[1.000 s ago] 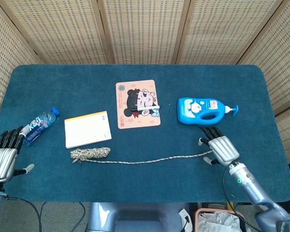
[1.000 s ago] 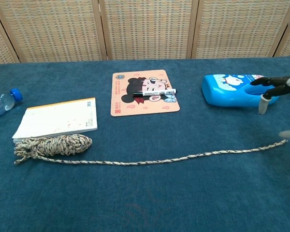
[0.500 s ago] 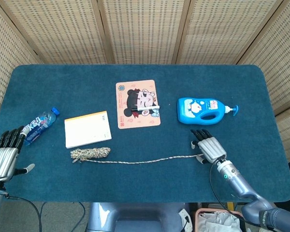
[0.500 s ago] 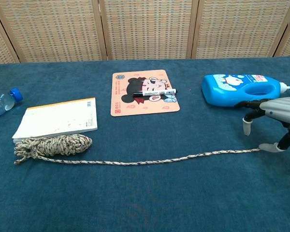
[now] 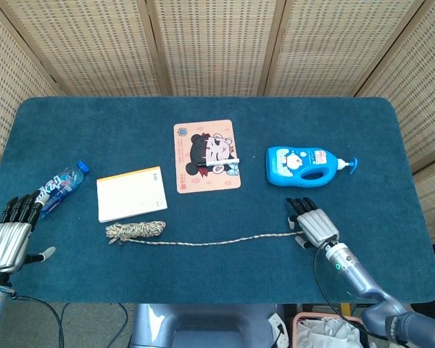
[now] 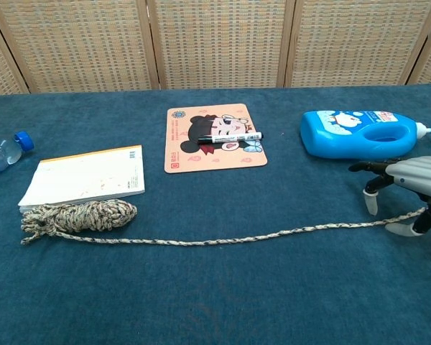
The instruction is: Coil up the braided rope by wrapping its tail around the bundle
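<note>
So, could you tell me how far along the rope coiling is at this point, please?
Done: most of the braided rope sits in a bundle beside the notepad. In hand: the right robot hand is at the end of the tail, seemingly starting to grasp it, though a firm grip isn't clear. Left: the tail lies straight across the table, no wraps made. The left robot hand rests idle.
</note>
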{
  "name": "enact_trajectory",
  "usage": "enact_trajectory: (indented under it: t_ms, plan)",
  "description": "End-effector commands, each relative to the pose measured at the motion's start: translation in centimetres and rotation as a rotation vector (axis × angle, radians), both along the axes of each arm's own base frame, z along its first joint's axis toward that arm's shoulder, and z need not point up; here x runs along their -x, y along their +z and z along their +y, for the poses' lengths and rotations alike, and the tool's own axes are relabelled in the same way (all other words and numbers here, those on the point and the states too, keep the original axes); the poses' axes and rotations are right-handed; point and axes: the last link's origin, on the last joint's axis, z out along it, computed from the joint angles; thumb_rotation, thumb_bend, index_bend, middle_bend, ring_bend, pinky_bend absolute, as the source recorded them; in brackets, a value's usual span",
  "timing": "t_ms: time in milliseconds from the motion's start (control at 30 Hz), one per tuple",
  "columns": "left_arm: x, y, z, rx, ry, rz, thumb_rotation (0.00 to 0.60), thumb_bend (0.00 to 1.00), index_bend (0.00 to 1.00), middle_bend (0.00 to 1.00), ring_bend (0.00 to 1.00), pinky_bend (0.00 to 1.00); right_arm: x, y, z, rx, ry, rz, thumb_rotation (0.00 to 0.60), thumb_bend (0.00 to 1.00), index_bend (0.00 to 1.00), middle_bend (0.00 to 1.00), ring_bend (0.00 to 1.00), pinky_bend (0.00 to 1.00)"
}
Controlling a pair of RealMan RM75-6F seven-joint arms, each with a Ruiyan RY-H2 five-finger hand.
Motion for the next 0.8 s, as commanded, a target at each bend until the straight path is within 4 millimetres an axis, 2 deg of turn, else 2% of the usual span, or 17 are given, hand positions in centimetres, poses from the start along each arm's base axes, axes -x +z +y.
enact_trajectory:
  t_ms: [33,467,800]
  plan:
    - [-0.01,-0.01,0.02,-0.001,0.0,0.0,0.6,0.0,0.0,0.0,0.0,0.0,0.16,-0.32,-0.02,-0.005,-0.002,0.009,0.6,0.37,0.49,0.0,0.0,0.0]
    - [-0.02,0.06,0.05,0.0,0.0,-0.005,0.6,0.0,0.0,0.0,0.0,0.0,0.38,-0.88,-0.12,-0.013,-0.003,0.037,0.6,0.42,0.52,0.0,0.0,0.0]
    - [-0.06,0.0,0.02,0.001,-0.002,-0.004,0.6,0.0,0.0,0.0,0.0,0.0,0.37,-0.81,-0.15,0.004,-0.001,0.019,0.6,0.43,0.65,0.01,0.0,0.0]
